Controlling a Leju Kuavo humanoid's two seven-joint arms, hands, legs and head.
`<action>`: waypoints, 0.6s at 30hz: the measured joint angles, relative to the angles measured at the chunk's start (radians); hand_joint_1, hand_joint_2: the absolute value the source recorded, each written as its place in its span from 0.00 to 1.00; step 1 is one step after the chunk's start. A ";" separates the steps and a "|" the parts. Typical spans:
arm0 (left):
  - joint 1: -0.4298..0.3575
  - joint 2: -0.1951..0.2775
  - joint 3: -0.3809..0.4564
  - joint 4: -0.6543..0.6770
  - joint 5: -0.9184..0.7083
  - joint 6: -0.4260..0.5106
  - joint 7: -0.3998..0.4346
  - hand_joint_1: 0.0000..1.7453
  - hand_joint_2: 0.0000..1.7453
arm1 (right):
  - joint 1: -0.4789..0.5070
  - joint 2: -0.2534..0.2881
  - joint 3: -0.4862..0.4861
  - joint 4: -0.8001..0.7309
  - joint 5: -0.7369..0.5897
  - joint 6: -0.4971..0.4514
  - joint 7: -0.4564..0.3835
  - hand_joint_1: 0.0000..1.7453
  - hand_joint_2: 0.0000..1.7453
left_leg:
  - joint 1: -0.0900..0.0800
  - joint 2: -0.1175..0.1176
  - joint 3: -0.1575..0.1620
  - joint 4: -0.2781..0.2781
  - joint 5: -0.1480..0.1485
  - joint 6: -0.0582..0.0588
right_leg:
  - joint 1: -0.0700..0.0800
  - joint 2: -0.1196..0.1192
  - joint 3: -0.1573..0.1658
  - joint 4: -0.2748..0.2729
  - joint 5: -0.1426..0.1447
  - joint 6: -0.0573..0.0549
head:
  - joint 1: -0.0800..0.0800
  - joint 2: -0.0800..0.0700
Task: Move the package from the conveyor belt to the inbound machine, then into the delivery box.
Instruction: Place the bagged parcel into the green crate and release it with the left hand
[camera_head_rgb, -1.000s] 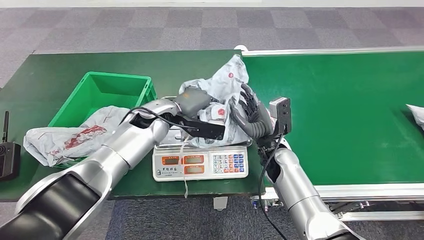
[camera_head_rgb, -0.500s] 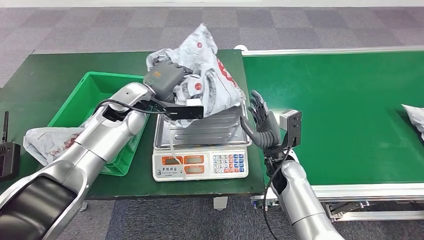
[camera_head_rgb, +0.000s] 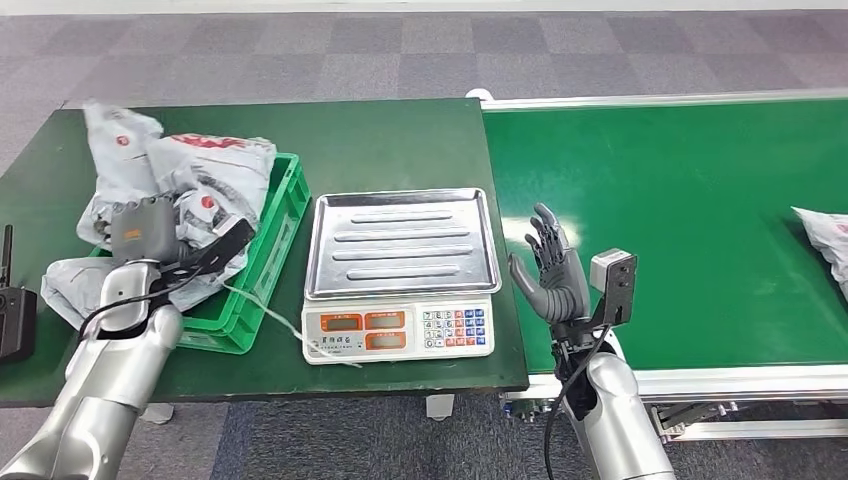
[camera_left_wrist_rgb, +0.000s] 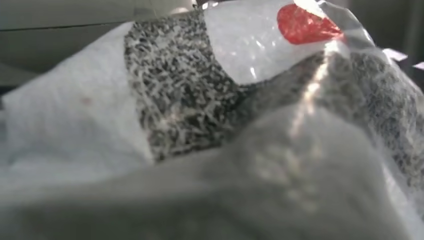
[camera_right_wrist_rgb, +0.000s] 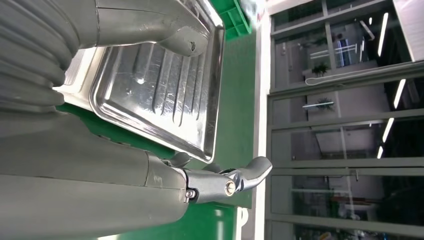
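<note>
Package in left robot hand

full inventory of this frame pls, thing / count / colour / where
held package: 1, grey-white plastic bag with red print, in the left hand over the green crate
second package: 1, grey-white, lying at the crate's near-left side under the held one
crate: 1, green, on the dark green table left of the scale
scale: 1, white base with orange displays, bare steel tray, table's right end
conveyor belt: 1, green, right of the table
package on belt: 1, grey-white, far right edge
black device: 1, table's left edge
left hand: grey, is letting go of the held package
right hand: dark fingers spread, raised beside the scale, holds nothing
</note>
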 joint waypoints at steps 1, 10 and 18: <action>0.011 0.000 0.023 0.001 -0.003 -0.017 -0.001 0.00 1.00 | 0.000 0.000 0.000 0.000 0.000 -0.001 0.001 0.00 1.00 | 0.000 0.000 0.000 0.000 0.000 0.000 | 0.000 0.000 0.000 0.000 0.000 0.000 | 0.000 0.000; 0.046 -0.022 0.113 -0.002 0.065 -0.032 -0.098 0.00 1.00 | -0.013 -0.001 0.000 0.004 0.001 -0.019 0.002 0.00 1.00 | 0.000 -0.002 0.000 0.000 0.000 0.000 | 0.000 -0.003 0.001 0.000 0.000 0.000 | 0.000 0.000; 0.069 -0.077 0.110 -0.128 0.353 -0.106 -0.231 0.00 1.00 | -0.038 -0.001 0.016 0.025 0.044 -0.086 0.022 0.00 1.00 | 0.000 -0.004 -0.001 0.000 0.000 0.000 | 0.000 -0.004 0.001 0.000 0.000 0.000 | 0.000 0.000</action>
